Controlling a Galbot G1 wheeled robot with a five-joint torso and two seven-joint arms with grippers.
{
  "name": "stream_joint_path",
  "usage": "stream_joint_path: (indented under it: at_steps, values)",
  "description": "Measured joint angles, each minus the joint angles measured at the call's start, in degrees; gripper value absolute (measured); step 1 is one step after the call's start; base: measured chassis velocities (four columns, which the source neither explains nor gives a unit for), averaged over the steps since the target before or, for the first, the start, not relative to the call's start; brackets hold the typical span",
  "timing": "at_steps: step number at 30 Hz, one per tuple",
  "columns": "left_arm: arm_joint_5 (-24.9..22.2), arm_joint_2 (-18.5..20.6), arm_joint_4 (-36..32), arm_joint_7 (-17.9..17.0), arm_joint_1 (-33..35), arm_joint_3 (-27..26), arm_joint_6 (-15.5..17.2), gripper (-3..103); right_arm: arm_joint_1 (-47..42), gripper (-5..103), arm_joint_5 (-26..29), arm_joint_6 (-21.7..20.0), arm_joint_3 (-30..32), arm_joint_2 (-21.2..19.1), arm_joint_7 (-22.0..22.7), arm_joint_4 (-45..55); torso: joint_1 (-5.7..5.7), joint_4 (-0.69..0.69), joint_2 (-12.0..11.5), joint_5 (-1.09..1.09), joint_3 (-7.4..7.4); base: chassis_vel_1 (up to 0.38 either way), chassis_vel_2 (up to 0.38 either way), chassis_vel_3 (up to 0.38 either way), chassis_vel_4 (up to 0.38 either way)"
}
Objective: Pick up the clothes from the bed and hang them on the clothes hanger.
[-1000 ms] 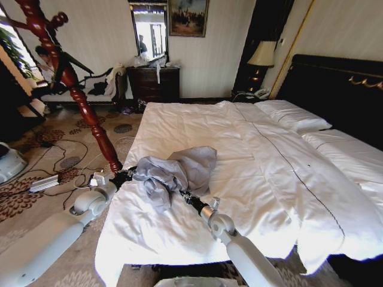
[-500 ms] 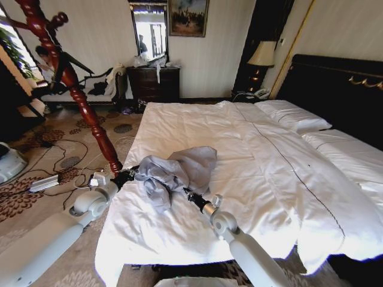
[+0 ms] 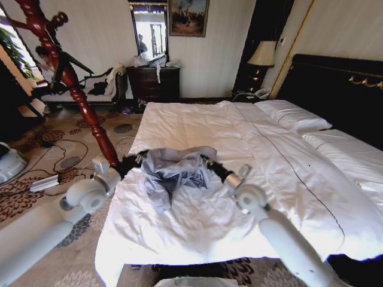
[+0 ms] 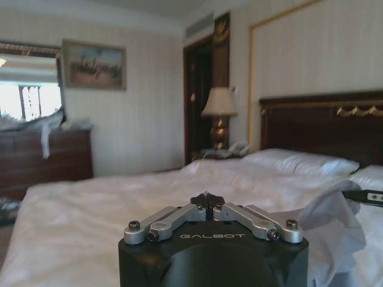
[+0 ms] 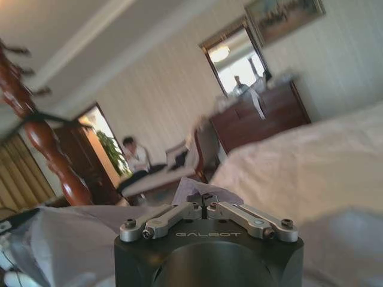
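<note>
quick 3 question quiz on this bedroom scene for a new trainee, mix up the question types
1. True or false: the grey-blue jacket lies on the pillows.
2. The left gripper and right gripper grip the jacket at: A) one shared spot, B) opposite ends, C) nowhere.
3. Fill in: the reddish wooden coat stand stands beside the bed on the robot's ____ side.

Key: 1 false, it is near the foot end. 2 B. 3 left.
</note>
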Motion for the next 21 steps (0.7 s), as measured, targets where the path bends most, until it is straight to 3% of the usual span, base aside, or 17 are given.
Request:
stream_joint_path:
  at_steps: [5,8,14,21]
  values:
    - [-4.8,2.0,-5.9,-2.9,-3.5,-0.8,0.4,0,-1.9,0,5.4,-0.9,5.7,-3.8,1.5,6.2,-0.01,0.00,0.0,0.00,0.00,0.000,0.000,0.000,0.000]
    - [-9.8,4.8,-11.9,-5.6,-6.9,-1.2,0.5,0,-5.3,0,10.6,-1.9,11.5,-8.1,3.8,13.1,-0.02,0.00,0.0,0.00,-0.01,0.000,0.000,0.000,0.000]
    - [-15.1,5.9,-15.2,-9.0,-10.8,-1.5,0.5,0,-8.7,0,16.5,-2.6,18.3,-10.5,6.9,19.1,-0.02,-0.01,0.0,-0.01,-0.01,0.000,0.000,0.000,0.000]
    - [-13.9,3.7,-11.9,-9.9,-6.0,-3.8,0.4,0,-4.7,0,19.8,-3.5,17.4,-11.4,9.2,16.9,-0.02,0.01,0.0,-0.02,0.00,0.000,0.000,0.000,0.000]
